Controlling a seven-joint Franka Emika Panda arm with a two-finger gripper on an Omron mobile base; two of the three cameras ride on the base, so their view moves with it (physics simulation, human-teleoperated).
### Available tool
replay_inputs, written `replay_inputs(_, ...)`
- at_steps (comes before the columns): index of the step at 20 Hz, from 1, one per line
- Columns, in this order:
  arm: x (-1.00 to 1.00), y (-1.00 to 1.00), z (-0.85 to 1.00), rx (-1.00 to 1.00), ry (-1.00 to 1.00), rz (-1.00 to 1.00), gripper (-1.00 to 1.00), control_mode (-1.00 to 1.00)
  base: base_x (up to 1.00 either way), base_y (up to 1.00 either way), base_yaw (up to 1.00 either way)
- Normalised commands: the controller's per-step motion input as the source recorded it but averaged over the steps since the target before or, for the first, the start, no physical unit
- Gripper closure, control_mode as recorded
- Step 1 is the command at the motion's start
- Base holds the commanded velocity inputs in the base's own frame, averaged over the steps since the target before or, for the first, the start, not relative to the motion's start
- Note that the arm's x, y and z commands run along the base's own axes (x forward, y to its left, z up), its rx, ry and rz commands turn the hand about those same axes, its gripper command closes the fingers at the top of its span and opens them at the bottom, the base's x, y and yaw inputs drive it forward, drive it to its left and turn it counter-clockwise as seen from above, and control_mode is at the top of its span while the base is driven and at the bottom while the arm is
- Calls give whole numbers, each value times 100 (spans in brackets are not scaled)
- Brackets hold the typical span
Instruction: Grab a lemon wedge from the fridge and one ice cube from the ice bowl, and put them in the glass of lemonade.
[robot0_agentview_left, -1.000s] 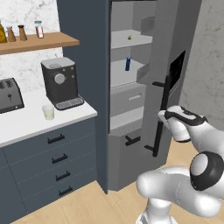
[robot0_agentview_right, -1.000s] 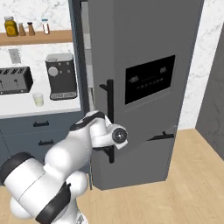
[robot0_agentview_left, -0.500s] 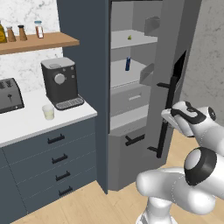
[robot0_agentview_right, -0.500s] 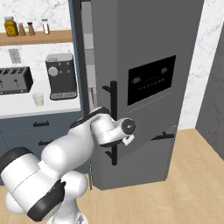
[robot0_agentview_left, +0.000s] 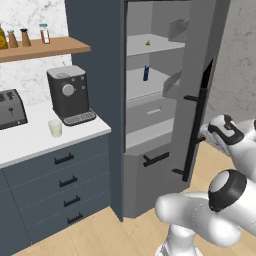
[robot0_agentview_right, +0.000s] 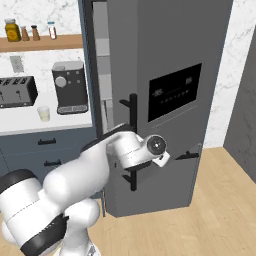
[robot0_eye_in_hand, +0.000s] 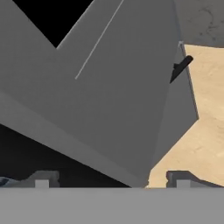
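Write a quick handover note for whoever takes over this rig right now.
Hand: open, holding nothing, beside the fridge door's edge.
Fridge: door swung open, shelves showing.
Lemon wedge: on the top shelf inside, untouched.
Glass of lemonade: on the counter in front of the coffee machine.
Done: fridge opened.
Left: take the wedge, fetch an ice cube, drop both in the glass.

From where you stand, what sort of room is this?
A kitchen, by the look of it, and a rendered one. A tall grey fridge stands with its door swung open, a coffee machine and a toaster sit on a white counter, and jars line a wooden shelf.
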Motion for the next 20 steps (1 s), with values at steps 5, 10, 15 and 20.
replay_inputs(5,-78,-17,76,-11,-18,-2,-100,-100,0,0,0)
replay_inputs(10,-74,94,97,-32,-12,0,-100,-100,0,0,0)
replay_inputs(15,-27,100,63,-46,-2,-3,-100,-100,0,0,0)
replay_inputs(20,19,99,53,-59,10,-6,-100,-100,0,0,0)
